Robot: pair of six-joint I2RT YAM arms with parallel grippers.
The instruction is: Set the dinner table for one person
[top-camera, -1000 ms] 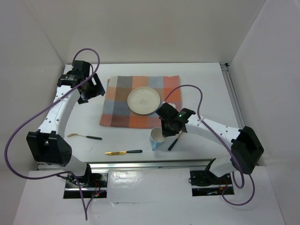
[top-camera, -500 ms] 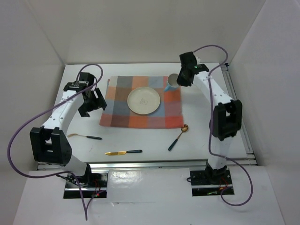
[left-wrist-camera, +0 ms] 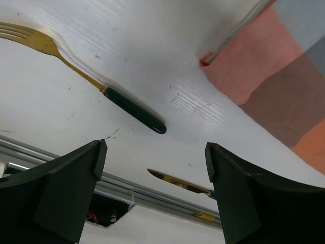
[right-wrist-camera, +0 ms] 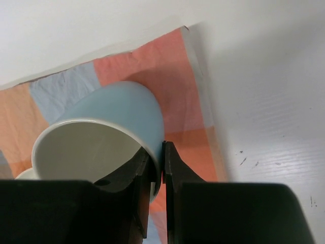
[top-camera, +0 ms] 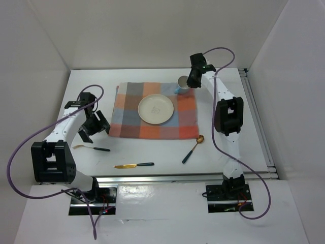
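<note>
The white dinner table (top-camera: 142,152) carries an orange, blue and grey checked mat (top-camera: 132,114) with a cream plate (top-camera: 156,109) on it. My right gripper (top-camera: 189,84) is shut on the rim of a light blue cup (top-camera: 183,84), one finger inside and one outside, over the mat's far right corner; the cup also shows in the right wrist view (right-wrist-camera: 101,137). My left gripper (top-camera: 91,129) is open and empty above a gold fork with a dark handle (top-camera: 91,148), which shows in the left wrist view (left-wrist-camera: 76,68). A gold knife (top-camera: 133,165) and a gold spoon (top-camera: 193,148) lie near the front edge.
White walls enclose the table at the back and both sides. A metal rail (top-camera: 177,176) runs along the front edge and another (top-camera: 256,117) along the right side. Purple cables loop from both arms.
My right gripper has carried the cup from the near middle to the mat's far right corner. My left gripper has moved nearer, from the mat's left edge toward the fork.
</note>
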